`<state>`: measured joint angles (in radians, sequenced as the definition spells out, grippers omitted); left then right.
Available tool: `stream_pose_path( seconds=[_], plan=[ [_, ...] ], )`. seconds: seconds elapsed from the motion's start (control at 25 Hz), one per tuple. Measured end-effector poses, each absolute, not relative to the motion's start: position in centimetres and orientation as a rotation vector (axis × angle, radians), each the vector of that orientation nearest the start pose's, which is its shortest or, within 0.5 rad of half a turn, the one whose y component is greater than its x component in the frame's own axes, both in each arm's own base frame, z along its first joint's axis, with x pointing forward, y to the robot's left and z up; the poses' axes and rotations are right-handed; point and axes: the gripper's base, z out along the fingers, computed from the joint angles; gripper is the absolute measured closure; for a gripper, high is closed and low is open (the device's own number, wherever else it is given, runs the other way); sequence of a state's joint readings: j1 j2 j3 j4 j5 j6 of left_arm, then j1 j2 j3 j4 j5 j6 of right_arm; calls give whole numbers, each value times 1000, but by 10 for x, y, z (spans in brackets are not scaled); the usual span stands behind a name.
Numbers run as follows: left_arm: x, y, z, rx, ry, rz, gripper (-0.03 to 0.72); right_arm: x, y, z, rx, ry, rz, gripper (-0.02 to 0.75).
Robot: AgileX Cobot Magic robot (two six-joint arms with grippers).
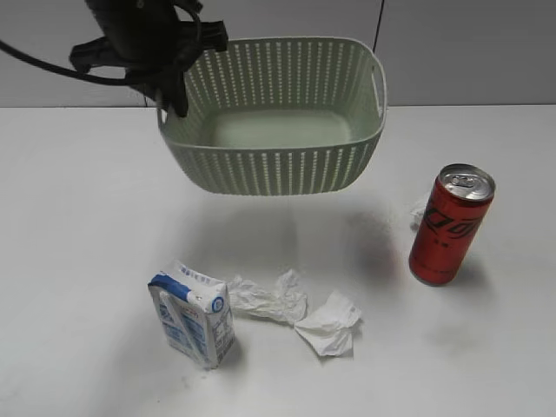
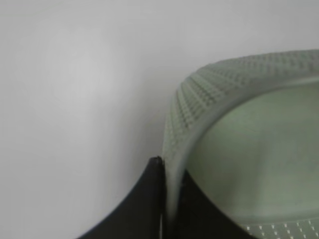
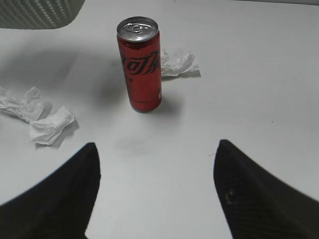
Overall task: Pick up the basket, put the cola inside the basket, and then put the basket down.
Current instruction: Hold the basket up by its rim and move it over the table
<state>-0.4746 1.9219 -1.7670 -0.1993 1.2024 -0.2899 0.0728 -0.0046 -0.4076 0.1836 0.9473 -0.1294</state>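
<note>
The pale sage-green basket (image 1: 278, 165) hangs tilted in the air above the white table, held at its left rim by my left gripper (image 1: 174, 95). In the left wrist view the jaws (image 2: 169, 172) are shut on the basket wall (image 2: 199, 99). The red cola can (image 1: 450, 224) stands upright on the table at the right. In the right wrist view the cola (image 3: 140, 63) stands ahead of my right gripper (image 3: 157, 149), which is open, empty and well short of the can. A corner of the basket (image 3: 40, 12) shows at the top left there. The right gripper is out of the exterior view.
A blue-and-white milk carton (image 1: 193, 317) stands at the front left. Crumpled white tissues (image 1: 295, 308) lie beside it in the middle; another tissue (image 3: 177, 63) lies just behind the cola. The basket's shadow falls on the table below it.
</note>
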Motion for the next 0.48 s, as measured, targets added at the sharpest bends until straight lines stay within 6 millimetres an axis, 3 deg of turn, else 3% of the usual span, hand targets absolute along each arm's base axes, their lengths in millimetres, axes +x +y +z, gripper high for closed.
stream_pose_path(
  seconds=[0.24, 0.48],
  plan=[
    [314, -194, 295, 207, 2844, -461, 688, 8, 17, 271, -157, 1989, 252, 187],
    [313, -190, 294, 205, 2784, -440, 688, 36, 22, 303, -121, 2101, 321, 178]
  ],
)
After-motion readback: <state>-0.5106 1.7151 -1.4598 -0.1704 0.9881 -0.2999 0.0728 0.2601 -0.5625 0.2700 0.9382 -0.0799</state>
